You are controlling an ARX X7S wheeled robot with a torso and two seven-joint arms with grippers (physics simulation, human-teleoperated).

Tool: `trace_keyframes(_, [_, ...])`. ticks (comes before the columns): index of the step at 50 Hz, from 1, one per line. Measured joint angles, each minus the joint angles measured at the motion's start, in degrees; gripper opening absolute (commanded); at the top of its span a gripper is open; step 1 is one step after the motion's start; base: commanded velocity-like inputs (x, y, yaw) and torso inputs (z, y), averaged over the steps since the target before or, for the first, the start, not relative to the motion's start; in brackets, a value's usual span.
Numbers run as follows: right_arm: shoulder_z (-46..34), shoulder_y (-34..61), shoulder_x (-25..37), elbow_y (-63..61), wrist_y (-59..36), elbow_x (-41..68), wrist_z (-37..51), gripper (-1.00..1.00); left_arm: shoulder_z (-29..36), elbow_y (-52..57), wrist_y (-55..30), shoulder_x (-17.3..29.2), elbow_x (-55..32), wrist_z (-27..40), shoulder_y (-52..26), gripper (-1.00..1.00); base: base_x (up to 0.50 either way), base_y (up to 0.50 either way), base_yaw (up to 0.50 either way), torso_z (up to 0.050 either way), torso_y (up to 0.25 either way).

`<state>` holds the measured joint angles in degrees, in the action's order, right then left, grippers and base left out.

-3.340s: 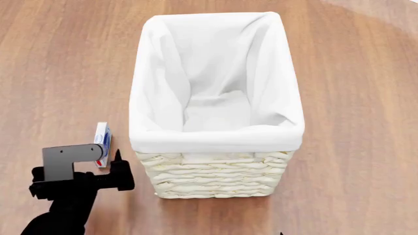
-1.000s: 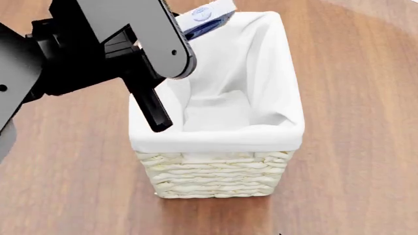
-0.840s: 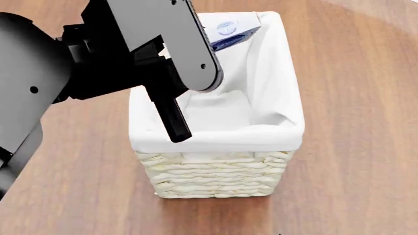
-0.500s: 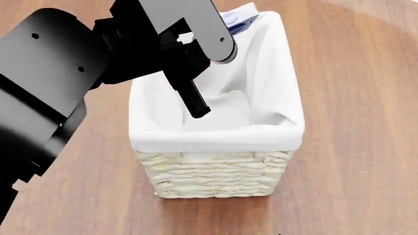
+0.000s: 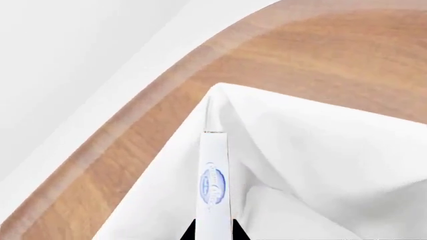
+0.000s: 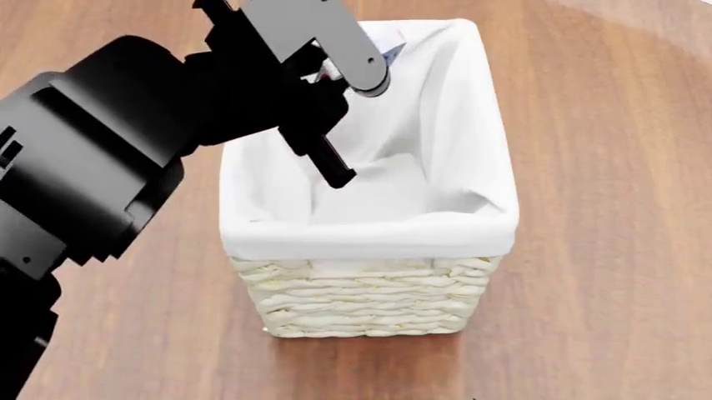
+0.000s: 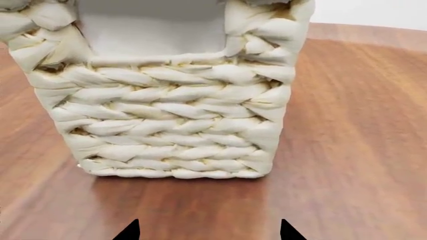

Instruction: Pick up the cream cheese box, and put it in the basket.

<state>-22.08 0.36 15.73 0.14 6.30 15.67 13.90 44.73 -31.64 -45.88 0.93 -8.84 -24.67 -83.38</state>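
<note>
The left end effector (image 6: 333, 62) was positioned over the far left part of the basket (image 6: 368, 292), its fingers pinched on the cream cheese box (image 5: 214, 185). The box was held edge-on above the white cloth liner (image 6: 468, 125), near a far corner of the basket, clear of the floor. Apart from the liner, nothing was seen lying inside the basket. The right end effector (image 7: 208, 232) was spread apart, low over the tabletop (image 7: 347, 125), facing the woven near wall.
</note>
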Motion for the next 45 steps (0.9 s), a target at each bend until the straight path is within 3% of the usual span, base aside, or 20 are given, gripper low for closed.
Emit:
trace_keyframes(4, [-0.11,0.04,0.02,0.05,0.01,0.00,0.06,1.00,0.62,-1.30,0.83,0.05,-1.33,0.55,-0.26,-1.00,0.00,0.00,0.00,0.000,0.003])
trace_keyframes(5, [-0.14,0.05,0.03,0.06,0.01,0.01,0.08,1.00,0.70,-1.49,0.99,0.07,-1.69,0.66,-0.32,1.00,0.00,0.00,0.00,0.000,0.000])
trace_keyframes(19, [-0.58,0.19,0.07,0.49,0.22,-0.05,0.22,1.00,-0.27,0.64,1.65,1.17,-6.00,3.07,-1.50,1.00,0.00,0.00,0.00,0.000,0.000])
trace_keyframes(29, [-0.79,0.43,0.11,1.00,0.34,0.05,0.23,1.00,-2.44,7.42,-2.53,3.47,-8.48,5.15,-3.68,1.00,0.00,0.00,0.00,0.000,0.000])
trace_keyframes(45, [-0.27,0.84,0.50,0.76,0.22,0.93,0.72,1.00,-15.57,38.22,-16.45,10.59,-14.98,13.81,-3.16,1.00,0.00,0.00,0.00,0.000,0.000])
